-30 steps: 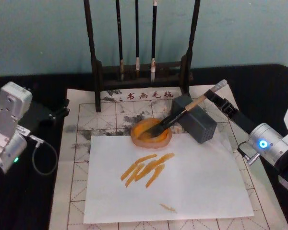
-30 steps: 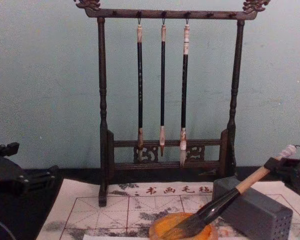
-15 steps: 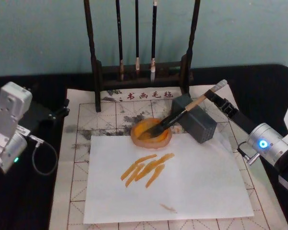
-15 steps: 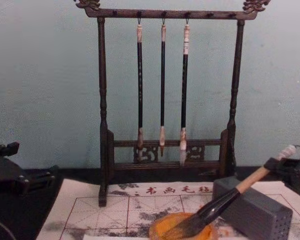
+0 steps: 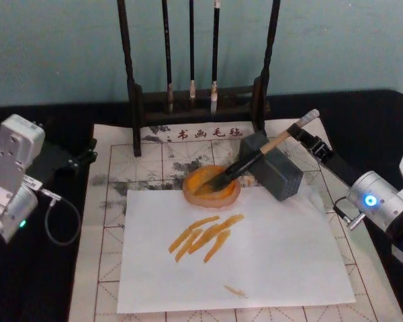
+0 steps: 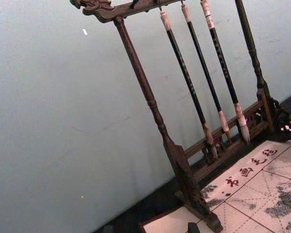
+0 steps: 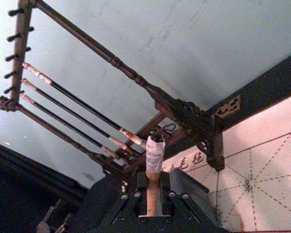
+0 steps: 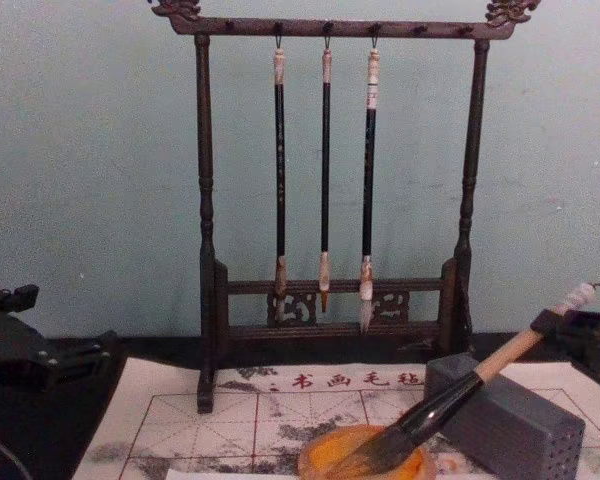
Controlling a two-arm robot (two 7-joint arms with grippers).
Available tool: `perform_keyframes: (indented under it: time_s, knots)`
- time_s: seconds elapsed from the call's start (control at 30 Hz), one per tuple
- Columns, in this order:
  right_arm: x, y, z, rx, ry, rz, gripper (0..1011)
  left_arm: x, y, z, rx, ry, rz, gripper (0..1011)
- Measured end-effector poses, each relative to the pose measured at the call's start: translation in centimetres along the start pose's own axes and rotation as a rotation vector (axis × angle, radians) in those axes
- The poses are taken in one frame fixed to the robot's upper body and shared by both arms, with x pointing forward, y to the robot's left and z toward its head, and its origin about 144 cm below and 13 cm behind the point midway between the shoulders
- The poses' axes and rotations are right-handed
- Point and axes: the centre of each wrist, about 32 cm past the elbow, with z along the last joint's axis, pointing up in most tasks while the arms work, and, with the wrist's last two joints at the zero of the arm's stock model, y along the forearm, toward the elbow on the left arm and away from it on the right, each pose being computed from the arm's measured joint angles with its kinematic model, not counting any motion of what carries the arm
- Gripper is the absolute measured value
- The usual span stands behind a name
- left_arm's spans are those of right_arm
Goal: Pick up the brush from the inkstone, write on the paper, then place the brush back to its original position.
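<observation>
Nearest the worktop's front edge lies a white sheet (image 5: 269,261) carrying a cluster of orange strokes (image 5: 205,236), but the writing is still to come. It covers most of the paper (image 5: 107,268), whose red grid shows round it. At the white sheet's far edge sits the inkstone (image 5: 201,196), a shallow orange dish holding orange wash, with the bristles of the brush (image 5: 255,158) lying in it. The brush slopes up and right, its handle propped across the grey block (image 5: 282,180) just beside the dish, which seems to be its resting place. The right gripper (image 5: 299,131) has its fingers (image 7: 131,204) clamped on the handle just under the white cap, probably about to lift it. The left gripper (image 5: 80,155) sits parked by the worktop's left edge. Along the far edge stands a dark rack (image 5: 131,87) hung with three thin brushes (image 5: 191,47).
</observation>
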Motion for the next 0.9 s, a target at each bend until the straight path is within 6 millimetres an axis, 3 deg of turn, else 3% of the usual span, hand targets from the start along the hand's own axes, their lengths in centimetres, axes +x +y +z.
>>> perform_keyframes:
  time_s: [0.9]
  knots:
    - [-0.81, -0.69, 1.02, -0.006, 0.053, 0.058, 175, 0.00, 0.00, 0.00, 0.000, 0.000, 0.000, 1001]
